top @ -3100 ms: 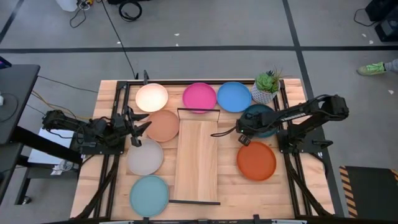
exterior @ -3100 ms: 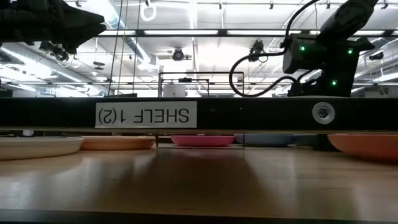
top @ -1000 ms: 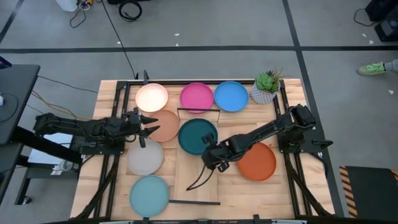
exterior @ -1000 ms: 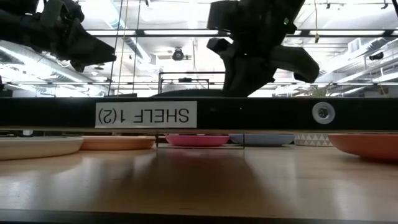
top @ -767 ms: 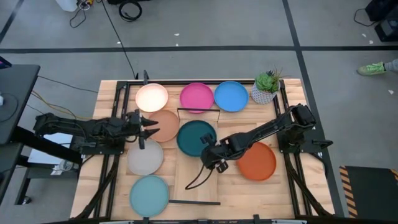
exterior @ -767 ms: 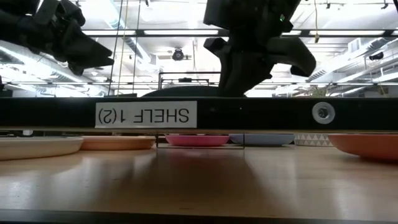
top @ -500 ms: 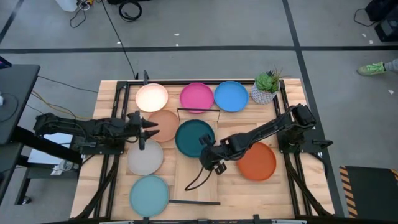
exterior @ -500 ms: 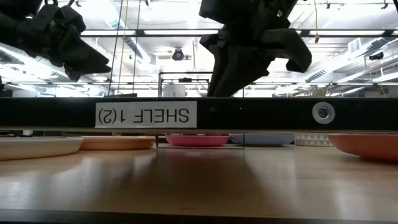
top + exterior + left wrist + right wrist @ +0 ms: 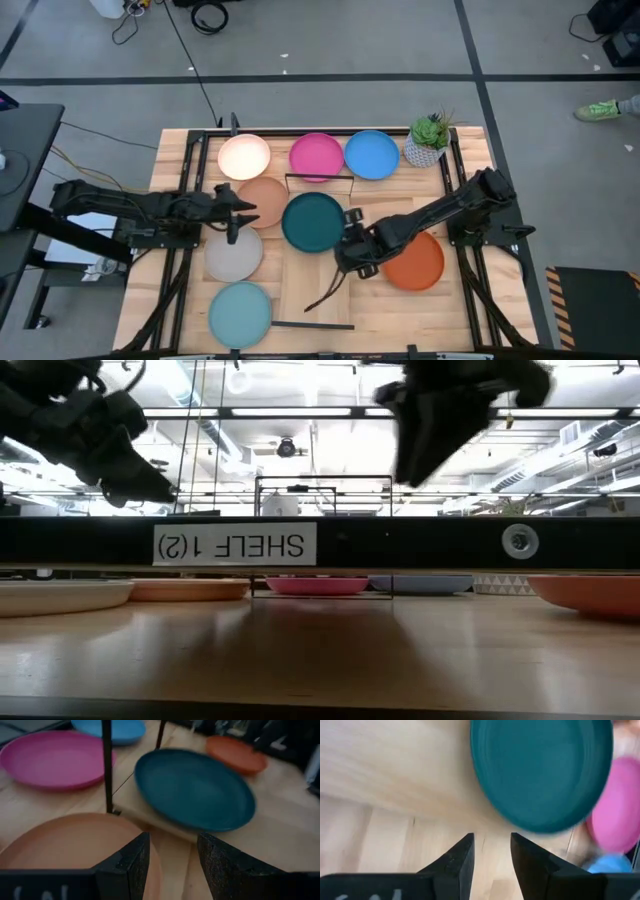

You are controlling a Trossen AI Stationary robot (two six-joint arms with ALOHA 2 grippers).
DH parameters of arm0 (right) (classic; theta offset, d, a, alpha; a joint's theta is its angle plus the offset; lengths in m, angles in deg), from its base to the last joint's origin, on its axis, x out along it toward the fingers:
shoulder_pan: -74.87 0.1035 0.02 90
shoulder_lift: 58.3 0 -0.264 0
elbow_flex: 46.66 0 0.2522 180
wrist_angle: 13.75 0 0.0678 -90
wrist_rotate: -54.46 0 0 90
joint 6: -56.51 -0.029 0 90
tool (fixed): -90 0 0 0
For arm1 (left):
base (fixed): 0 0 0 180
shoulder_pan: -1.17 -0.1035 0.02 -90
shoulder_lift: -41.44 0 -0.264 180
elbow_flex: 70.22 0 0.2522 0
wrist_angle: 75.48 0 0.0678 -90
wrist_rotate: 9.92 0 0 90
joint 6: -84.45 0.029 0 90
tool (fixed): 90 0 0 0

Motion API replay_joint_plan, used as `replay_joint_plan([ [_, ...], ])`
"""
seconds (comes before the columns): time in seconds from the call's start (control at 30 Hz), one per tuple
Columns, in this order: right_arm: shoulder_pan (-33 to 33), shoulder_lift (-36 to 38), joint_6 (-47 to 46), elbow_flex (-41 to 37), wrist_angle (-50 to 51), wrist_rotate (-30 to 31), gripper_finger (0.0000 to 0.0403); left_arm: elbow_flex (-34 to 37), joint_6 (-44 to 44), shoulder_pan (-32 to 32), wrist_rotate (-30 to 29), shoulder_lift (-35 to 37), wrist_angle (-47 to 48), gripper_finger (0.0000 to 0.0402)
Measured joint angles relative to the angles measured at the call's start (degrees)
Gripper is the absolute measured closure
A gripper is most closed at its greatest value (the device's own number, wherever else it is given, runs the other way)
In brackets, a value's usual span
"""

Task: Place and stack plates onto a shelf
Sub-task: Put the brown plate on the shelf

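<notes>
The dark teal plate (image 9: 313, 221) lies flat on the far end of the pale-wood shelf (image 9: 318, 280), just before its black wire rail (image 9: 320, 177). My right gripper (image 9: 348, 232) hovers open beside the plate's right rim, touching nothing; its wrist view shows the plate (image 9: 540, 770) ahead of the open fingers (image 9: 491, 845). My left gripper (image 9: 247, 207) is open above the tan plate (image 9: 265, 200), whose rim fills its wrist view (image 9: 60, 840) beneath the fingers (image 9: 173, 845). Cream (image 9: 244, 156), pink (image 9: 317, 157), blue (image 9: 373, 155), grey (image 9: 233, 252), light aqua (image 9: 240, 313) and orange (image 9: 412, 260) plates lie on the tabletop.
A white potted plant (image 9: 428, 140) stands at the far right corner. Black frame rails (image 9: 190, 180) run along both table sides. The shelf's near half is bare wood up to its near rail (image 9: 312, 324). A cable (image 9: 325, 290) hangs from the right arm over the shelf.
My right gripper carried the dark teal plate far left onto the shelf's far end, then drew back toward the table's right and rose, leaving the plate lying there. My left gripper crept right over the tan plate and dipped lower.
</notes>
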Motion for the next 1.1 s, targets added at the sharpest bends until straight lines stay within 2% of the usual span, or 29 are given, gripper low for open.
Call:
replay_joint_plan([
  [0.27, 3.70, 8.18, -8.84, -10.29, -1.62, 7.37, 0.0272, -4.95, 1.47, -2.78, 1.54, -10.33, 3.82, 0.0230],
  [0.43, 4.50, 13.06, -14.48, -17.63, -4.17, 8.49, 0.0272, -6.69, 1.57, -2.79, 3.78, -16.22, 6.32, 0.0230],
  [0.63, 4.47, 17.00, -22.70, -24.61, -6.27, 8.40, 0.0272, -7.09, 1.62, -2.80, 3.79, -22.34, 5.95, 0.0230],
  [0.77, 4.47, 18.00, -26.01, -27.03, -7.26, 8.26, 0.0272, -7.08, 1.65, -2.80, 3.47, -26.55, 3.43, 0.0230],
  [0.9, 4.58, 18.04, -25.61, -28.34, -10.25, 7.98, 0.0272, -7.10, 3.12, -2.80, 2.92, -31.27, 0.45, 0.0230],
  [1.1, 4.58, 17.42, -24.21, -28.40, -11.49, 8.09, 0.0272, -9.00, 7.55, -2.80, 1.74, -37.75, 1.01, 0.0230],
])
